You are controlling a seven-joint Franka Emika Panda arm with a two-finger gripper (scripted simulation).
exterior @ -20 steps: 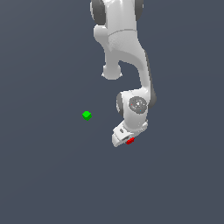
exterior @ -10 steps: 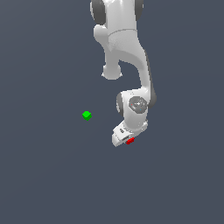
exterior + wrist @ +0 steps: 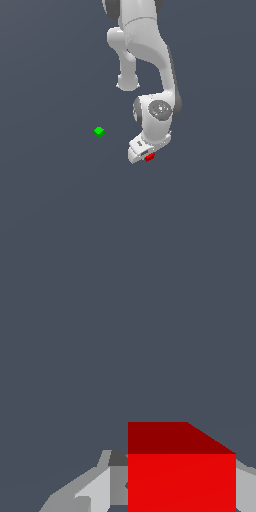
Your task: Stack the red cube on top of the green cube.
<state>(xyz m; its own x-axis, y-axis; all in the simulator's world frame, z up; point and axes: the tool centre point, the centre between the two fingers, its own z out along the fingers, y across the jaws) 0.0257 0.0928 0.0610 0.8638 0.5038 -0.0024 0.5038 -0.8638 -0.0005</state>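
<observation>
Panda arm folded down low over the bare grey floor, wrist tipped for a top grasp. Gripper straddling the red cube, fingers flanking both sides; looks pinched on it, contact not clearly visible. Green cube well apart toward exterior view's left, top clear. Likely next: lift, carry over.

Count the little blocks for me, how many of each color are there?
Red: 1, the red cube at the tool, seen big and close in the wrist view.
Green: 1, the green cube, sitting alone toward the exterior view's left.
Total: 2 blocks.
</observation>
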